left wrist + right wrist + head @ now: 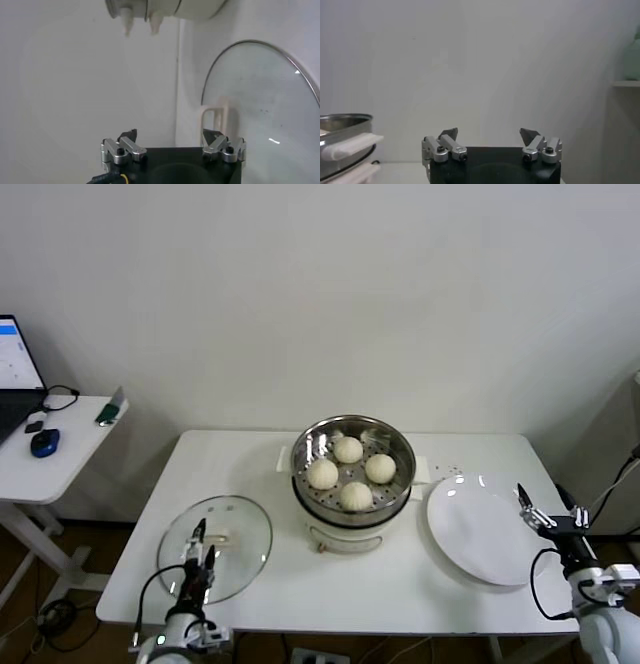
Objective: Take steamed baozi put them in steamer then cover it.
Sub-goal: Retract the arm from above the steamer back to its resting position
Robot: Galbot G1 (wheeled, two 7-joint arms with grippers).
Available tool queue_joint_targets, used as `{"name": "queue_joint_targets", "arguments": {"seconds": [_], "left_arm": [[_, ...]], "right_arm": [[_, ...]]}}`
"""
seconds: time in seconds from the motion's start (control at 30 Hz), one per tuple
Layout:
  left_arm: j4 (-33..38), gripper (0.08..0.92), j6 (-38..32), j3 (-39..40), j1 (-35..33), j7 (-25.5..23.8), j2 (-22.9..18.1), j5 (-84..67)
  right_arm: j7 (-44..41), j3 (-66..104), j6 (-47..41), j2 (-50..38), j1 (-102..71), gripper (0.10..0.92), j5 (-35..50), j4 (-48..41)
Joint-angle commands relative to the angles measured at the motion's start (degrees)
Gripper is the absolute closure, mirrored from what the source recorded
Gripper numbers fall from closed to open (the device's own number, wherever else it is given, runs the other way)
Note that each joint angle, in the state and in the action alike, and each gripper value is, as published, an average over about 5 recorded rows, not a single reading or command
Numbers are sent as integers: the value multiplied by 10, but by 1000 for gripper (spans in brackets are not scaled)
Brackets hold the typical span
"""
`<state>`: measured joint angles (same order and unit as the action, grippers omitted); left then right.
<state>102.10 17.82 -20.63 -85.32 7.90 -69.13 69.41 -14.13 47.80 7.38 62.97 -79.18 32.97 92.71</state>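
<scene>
Baozi (pixel 351 473), four cream-white buns, sit together on the perforated floor of the stainless-steel steamer (pixel 310 446), which stands on its cream-white pot base at the middle of the white table (pixel 230 464). The glass cover (pixel 240 529) lies flat on the table near its front left corner, well apart from the steamer, its cream-white bar handle (pixel 216 116) facing up. The left gripper (pixel 203 552) hangs over the near part of the cover; in the left wrist view its fingers (pixel 125 145) are spread wide and hold nothing, with the handle just beyond them. The right gripper (pixel 545 506) is at the table's right edge, beside a flat white plate (pixel 480 534) that lies to the right of the steamer; its fingers (pixel 447 142) are also wide apart and empty. To the left stands a separate small white side table (pixel 60 449) carrying a laptop (pixel 15 379), a blue mouse (pixel 44 442) and a small green object (pixel 109 409). No readable writing shows anywhere.
</scene>
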Motion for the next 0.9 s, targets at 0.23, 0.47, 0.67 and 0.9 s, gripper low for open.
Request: {"name": "queue_joint_targets", "arguments": {"seconds": [0.23, 0.47, 0.67, 0.9], "left_arm": [[-103, 177, 23, 35, 87, 31, -5, -1], [-132, 177, 29, 44, 129, 39, -3, -9], [-155, 177, 30, 45, 145, 40, -8, -12], [-163, 183, 28, 46, 153, 38, -7, -14]], "right_arm": [[-3, 24, 8, 10, -15, 203, -18, -12], [-8, 34, 12, 8, -15, 203, -21, -22], [-13, 37, 17, 12, -14, 203, -27, -30], [-19, 35, 23, 21, -11, 203, -42, -39]]}}
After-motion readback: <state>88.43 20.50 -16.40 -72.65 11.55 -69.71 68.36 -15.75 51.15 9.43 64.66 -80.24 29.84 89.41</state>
